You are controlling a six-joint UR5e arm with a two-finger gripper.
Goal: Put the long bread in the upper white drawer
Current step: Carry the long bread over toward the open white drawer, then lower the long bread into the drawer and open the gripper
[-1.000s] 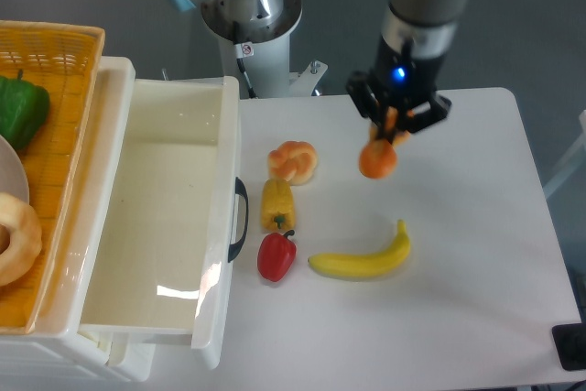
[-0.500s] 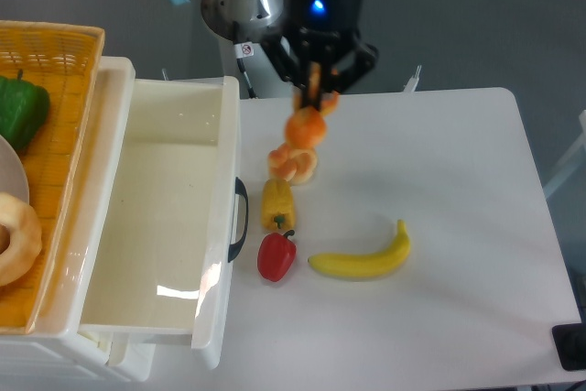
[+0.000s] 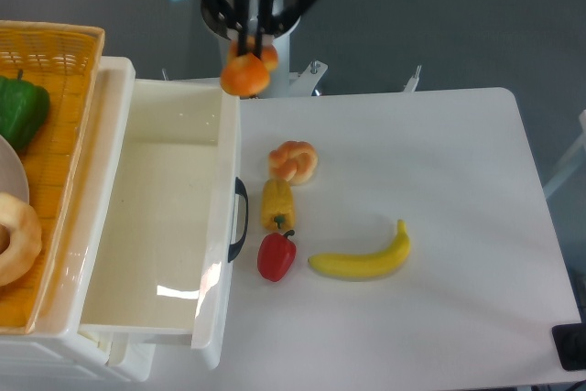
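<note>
The long bread [image 3: 245, 74] hangs end-on from my gripper [image 3: 253, 43] and looks like an orange ball. My gripper is shut on it and holds it in the air above the far right corner of the upper white drawer [image 3: 156, 217]. The drawer is pulled open, its inside bare, with a dark curved handle [image 3: 241, 219] on its front.
A round knotted bun [image 3: 293, 161], a yellow pepper [image 3: 277, 204], a red pepper [image 3: 276, 255] and a banana [image 3: 363, 257] lie on the white table right of the drawer. A woven yellow basket [image 3: 64, 89] with a green pepper [image 3: 20, 109] stands at the left.
My gripper has carried the long bread leftward and away from the camera, from above the table's middle to over the drawer's far right corner.
</note>
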